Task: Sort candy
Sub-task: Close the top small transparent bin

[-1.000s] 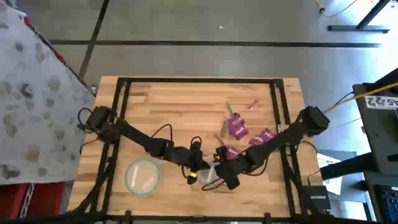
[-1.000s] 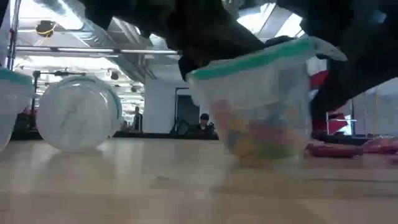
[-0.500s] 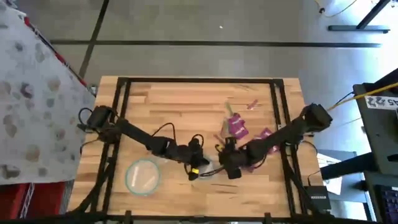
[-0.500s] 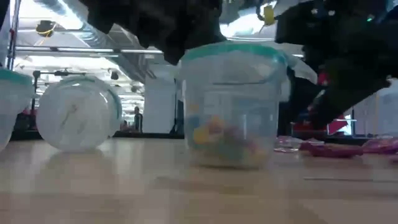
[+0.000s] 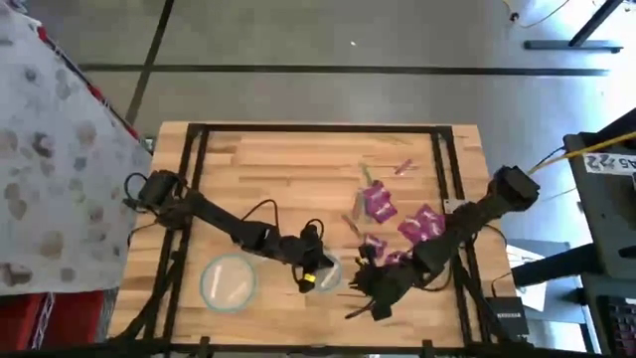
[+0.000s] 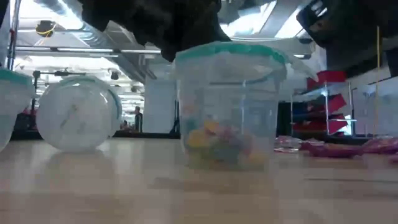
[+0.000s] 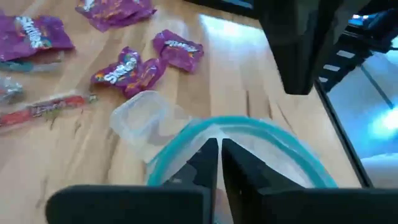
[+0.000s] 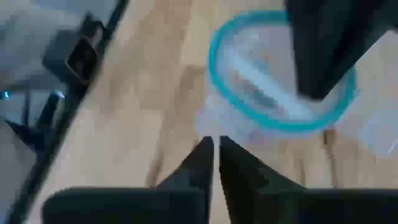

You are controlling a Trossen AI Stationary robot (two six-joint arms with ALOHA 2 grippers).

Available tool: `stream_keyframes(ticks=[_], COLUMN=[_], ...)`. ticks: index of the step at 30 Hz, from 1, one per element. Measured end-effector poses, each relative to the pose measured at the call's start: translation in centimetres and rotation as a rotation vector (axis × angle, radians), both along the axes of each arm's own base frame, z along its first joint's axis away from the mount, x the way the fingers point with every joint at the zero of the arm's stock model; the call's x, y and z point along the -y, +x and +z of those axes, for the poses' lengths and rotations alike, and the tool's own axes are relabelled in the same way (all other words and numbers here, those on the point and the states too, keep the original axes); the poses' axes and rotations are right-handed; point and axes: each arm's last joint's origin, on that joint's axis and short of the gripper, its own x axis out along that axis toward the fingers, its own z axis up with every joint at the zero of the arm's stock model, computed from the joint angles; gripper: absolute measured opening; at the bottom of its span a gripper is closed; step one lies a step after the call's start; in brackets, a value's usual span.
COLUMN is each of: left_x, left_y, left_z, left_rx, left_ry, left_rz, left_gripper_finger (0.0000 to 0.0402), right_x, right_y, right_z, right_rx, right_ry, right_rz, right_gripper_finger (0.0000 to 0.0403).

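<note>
Right gripper (image 5: pixel 370 303): near the tabletop's front edge, just right of the tub; you see its fingers together, holding nothing.
Left gripper (image 5: pixel 312 277): fingers together on the rim of the teal-rimmed tub (image 6: pixel 227 106).
Sorted: a few coloured sweets lie in that tub's bottom.
Empty bowl (image 5: pixel 228 281): toward the front-left corner.
Left to do: most candy (image 5: pixel 378 204), magenta packets, lies loose mid-right.

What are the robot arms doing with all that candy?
They are sorting candy. The left gripper pinches the teal rim of an upright clear tub that has some colourful sweets at its bottom. The right gripper is shut, empty and close beside the tub. Purple candy packets lie loose on the wooden table.
</note>
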Motion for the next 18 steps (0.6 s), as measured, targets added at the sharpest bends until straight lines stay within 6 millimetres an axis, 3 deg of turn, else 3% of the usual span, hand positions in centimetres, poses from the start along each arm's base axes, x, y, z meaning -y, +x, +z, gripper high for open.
stream_keyframes(ticks=[4, 7, 11, 18], left_x=[0.5, 1.0, 1.7, 2.0], left_y=[-0.2, -0.5, -0.9, -0.9], left_z=[2.7, 3.1, 2.2, -1.0], left_rx=[0.078, 0.078, 0.008, -0.096], left_ry=[0.008, 0.014, 0.001, 0.007], left_rz=[-0.016, -0.032, -0.039, 0.005], left_gripper_finger=[0.0005, 0.0005, 0.0005, 0.0005], right_x=[-0.1, -0.4, -1.0, -0.1], right_y=[0.1, 0.5, 1.4, 2.4], right_z=[-0.3, -0.9, -2.0, -3.9], right_rx=[0.000, 0.011, 0.035, 0.017], right_ry=[-0.003, -0.005, -0.005, -0.095], right_rz=[0.005, 0.026, 0.049, -0.025], right_gripper_finger=[0.0008, 0.0003, 0.0005, 0.0002])
